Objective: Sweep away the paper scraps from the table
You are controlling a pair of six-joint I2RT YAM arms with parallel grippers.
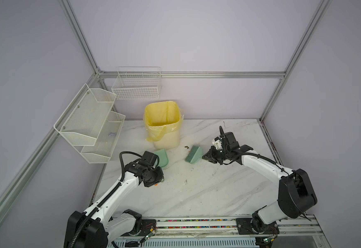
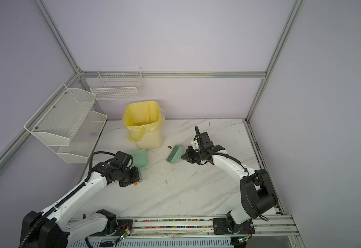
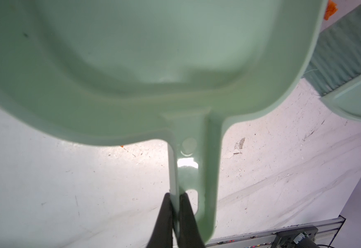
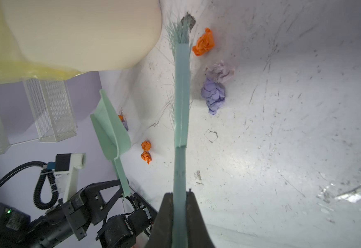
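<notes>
The left hand is clenched on one thin side rail of the handle of the dustpan, and the right hand is clamped edge-on around the handle of the brush. Both tools are pale green. In both top views the dustpan sits left of centre and the brush to its right, both just on the near side of the bin with its yellow liner. The pan's inside looks bare where the left wrist view shows it. The paper scraps lie on the marble surface. In the right wrist view an orange wad and two lilac ones sit just beside the brush head, on the side away from the dustpan. Two more orange wads lie between brush and dustpan, and another bit or two is half hidden behind the pan. By my reading the job is barely begun: the tools are in hand, but no scrap is in the pan and none shows in the bin. Gathering, scooping and tipping are all left.
</notes>
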